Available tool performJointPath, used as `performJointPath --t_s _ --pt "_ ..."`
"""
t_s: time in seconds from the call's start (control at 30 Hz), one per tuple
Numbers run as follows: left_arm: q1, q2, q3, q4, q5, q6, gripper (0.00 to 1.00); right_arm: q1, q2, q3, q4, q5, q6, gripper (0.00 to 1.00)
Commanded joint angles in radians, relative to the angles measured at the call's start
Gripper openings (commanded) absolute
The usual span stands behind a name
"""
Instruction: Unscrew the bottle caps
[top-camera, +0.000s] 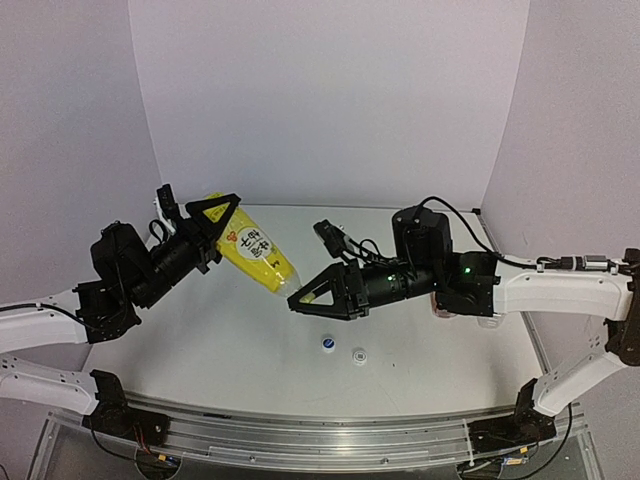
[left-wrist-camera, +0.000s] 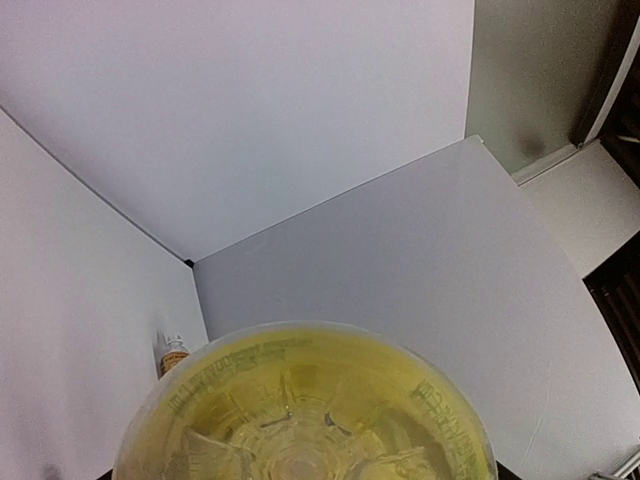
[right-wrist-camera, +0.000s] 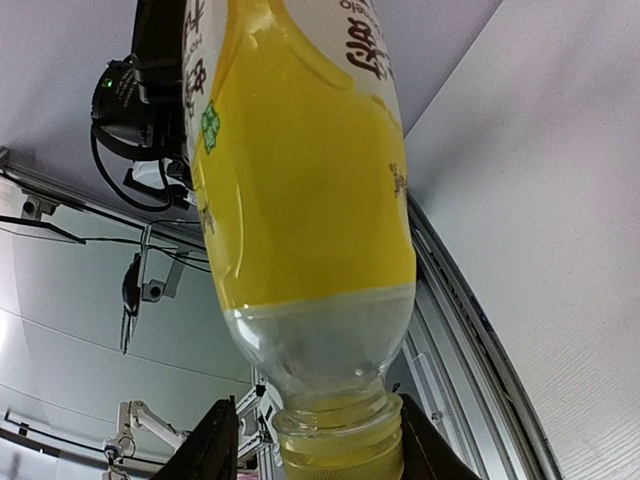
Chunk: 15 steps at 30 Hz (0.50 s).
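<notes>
The slim yellow bottle (top-camera: 256, 256) is held tilted in the air, base up left and neck down right. My left gripper (top-camera: 212, 214) is shut on its base, which fills the bottom of the left wrist view (left-wrist-camera: 300, 410); the fingers do not show there. My right gripper (top-camera: 303, 294) is closing on the cap end. In the right wrist view the gripper (right-wrist-camera: 320, 445) flanks the yellowish cap (right-wrist-camera: 340, 455) under the neck. The amber bottle (top-camera: 440, 306) stands mostly hidden behind my right arm and shows small in the left wrist view (left-wrist-camera: 172, 353). The clear bottle is hidden.
Two loose caps lie on the white table (top-camera: 230, 340) in front of the right gripper: a blue-white one (top-camera: 327, 345) and a white one (top-camera: 359, 356). White walls close in the back and sides. A metal rail runs along the near edge.
</notes>
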Motion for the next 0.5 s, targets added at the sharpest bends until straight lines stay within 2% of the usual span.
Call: performJointPath --t_s 0.0,0.13,0.27,0.4,0.47 --pt "0.0 -0.013 -0.001 -0.028 -0.072 -0.014 0.0 0.0 0.0 0.005 0.045 -0.019 -0.012 0.4" --pt "0.0 -0.004 0.011 -0.039 -0.065 -0.008 0.0 0.001 -0.003 0.004 0.041 0.001 -0.029 0.23" --pt "0.0 0.009 0.05 -0.125 -0.099 -0.057 0.0 0.001 -0.001 0.013 -0.016 0.04 -0.063 0.16" --pt "0.0 0.06 0.181 -0.443 -0.176 -0.182 0.0 0.001 0.007 0.056 -0.216 0.165 -0.194 0.02" --pt "0.0 0.101 0.255 -0.598 -0.203 -0.259 0.0 0.003 0.021 0.088 -0.31 0.241 -0.261 0.0"
